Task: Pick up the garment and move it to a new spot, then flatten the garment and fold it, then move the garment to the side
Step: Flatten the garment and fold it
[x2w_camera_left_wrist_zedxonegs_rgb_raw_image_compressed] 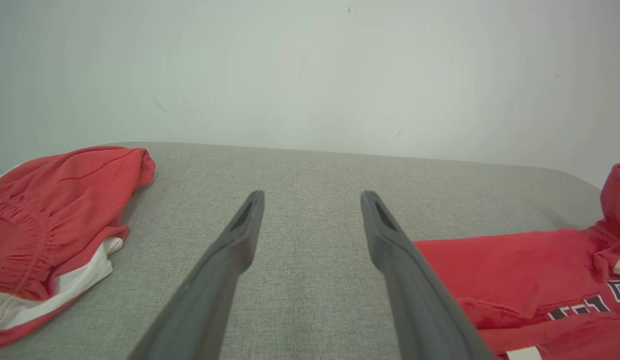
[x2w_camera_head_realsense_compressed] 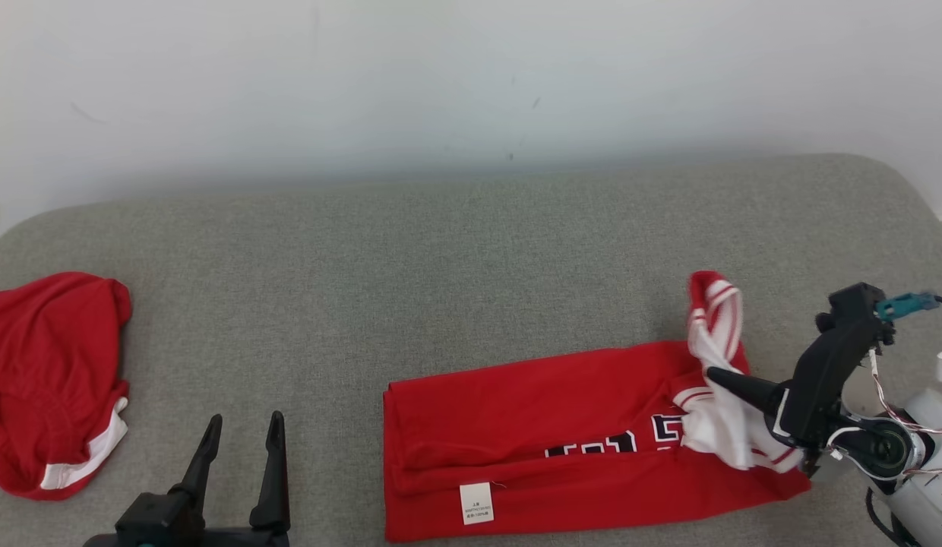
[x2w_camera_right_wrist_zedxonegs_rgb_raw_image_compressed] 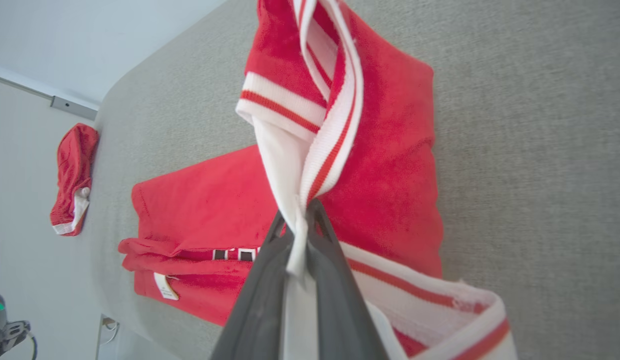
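Note:
A red garment (x2w_camera_head_realsense_compressed: 532,433) with white striped trim and dark lettering lies stretched across the grey cushion (x2w_camera_head_realsense_compressed: 440,258), right of centre. A white label shows near its front edge. My right gripper (x2w_camera_head_realsense_compressed: 718,374) is shut on the white striped sleeve cuff (x2w_camera_right_wrist_zedxonegs_rgb_raw_image_compressed: 310,150), lifting that end above the rest of the fabric. In the right wrist view the cloth is pinched between the fingers (x2w_camera_right_wrist_zedxonegs_rgb_raw_image_compressed: 270,280). My left gripper (x2w_camera_head_realsense_compressed: 241,425) stands open at the lower left, off the garment (x2w_camera_left_wrist_zedxonegs_rgb_raw_image_compressed: 530,280), with bare cushion between its fingers (x2w_camera_left_wrist_zedxonegs_rgb_raw_image_compressed: 240,240).
A second red garment (x2w_camera_head_realsense_compressed: 53,380) with white trim lies crumpled at the cushion's left end, also seen as the red heap (x2w_camera_left_wrist_zedxonegs_rgb_raw_image_compressed: 55,220) in the left wrist view. A pale wall (x2w_camera_head_realsense_compressed: 471,83) rises behind the cushion. The cushion's rounded right edge is close to my right arm.

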Motion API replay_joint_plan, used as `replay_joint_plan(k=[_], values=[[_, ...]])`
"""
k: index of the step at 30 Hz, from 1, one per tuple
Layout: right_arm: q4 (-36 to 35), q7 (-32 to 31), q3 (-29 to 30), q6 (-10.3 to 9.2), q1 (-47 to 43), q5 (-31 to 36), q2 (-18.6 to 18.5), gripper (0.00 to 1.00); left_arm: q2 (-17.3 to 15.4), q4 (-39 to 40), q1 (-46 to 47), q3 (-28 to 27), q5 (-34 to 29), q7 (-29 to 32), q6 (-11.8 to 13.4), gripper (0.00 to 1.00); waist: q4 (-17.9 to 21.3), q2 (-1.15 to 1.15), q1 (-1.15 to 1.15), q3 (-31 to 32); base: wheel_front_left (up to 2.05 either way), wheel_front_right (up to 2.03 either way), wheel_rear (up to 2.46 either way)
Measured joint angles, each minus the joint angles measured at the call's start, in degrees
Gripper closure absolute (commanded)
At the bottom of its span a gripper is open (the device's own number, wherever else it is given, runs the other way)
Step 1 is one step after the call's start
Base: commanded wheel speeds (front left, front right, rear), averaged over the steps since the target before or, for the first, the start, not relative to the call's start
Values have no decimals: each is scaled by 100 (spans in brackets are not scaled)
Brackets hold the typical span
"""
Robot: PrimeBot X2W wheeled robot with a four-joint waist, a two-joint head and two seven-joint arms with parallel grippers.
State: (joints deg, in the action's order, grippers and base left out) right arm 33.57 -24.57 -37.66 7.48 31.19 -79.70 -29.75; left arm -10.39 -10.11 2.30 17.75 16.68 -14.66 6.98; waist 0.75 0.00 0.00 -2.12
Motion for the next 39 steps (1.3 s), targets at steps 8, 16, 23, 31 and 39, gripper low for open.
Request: replay_joint_plan(k=[8,16,23,31,39], values=[[-1438,-620,185,-16,-351,-1017,93,100,114,-51,-4,22,52,0,-1,0,-94,0,0,60,0,0,0],[-1775,-671,178,-16,-393,-1207,407,100,124,-129,34,33,58,0,-12,0,-259,0,0,27,0,0,0],[-1884,-676,102,-18,-387,-1217,649,100,145,-155,60,64,58,0,-46,0,-452,0,0,-31,0,0,0],[-1836,-615,-5,-152,-354,-1196,958,100,177,-190,161,85,58,0,-52,0,-607,0,0,-131,0,0,0],[-1468,-458,-98,-303,-203,-1057,1271,100,274,-252,320,102,65,0,-99,0,-746,0,0,-240,0,0,0]])
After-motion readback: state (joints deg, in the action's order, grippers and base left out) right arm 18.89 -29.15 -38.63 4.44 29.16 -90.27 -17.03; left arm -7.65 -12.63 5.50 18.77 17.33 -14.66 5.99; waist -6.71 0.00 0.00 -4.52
